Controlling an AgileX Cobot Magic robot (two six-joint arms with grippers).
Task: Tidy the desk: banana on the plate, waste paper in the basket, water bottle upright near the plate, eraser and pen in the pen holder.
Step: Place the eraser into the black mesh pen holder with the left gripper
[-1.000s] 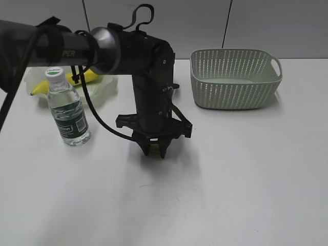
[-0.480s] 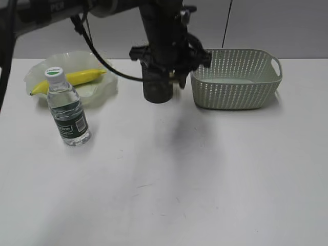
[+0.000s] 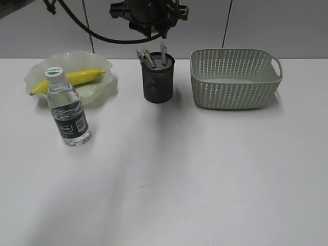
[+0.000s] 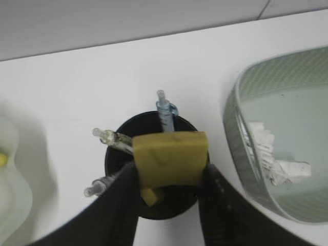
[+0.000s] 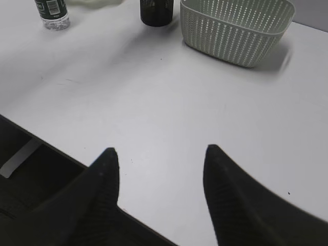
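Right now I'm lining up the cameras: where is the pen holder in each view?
Exterior view: pen holder upper centre, left of the basket.
Left wrist view: lower centre, partly behind the eraser.
Right wrist view: top edge, left of centre.
Shared landmark: the basket, on its right everywhere.

My workplace: a lab test bench.
I work over a bare white table against plain grey wall panels, desk props staged on it, cables trailing overhead.

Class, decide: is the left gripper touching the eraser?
Touching. The left wrist view shows the left gripper with both fingers pressed against the eraser above the pen holder.
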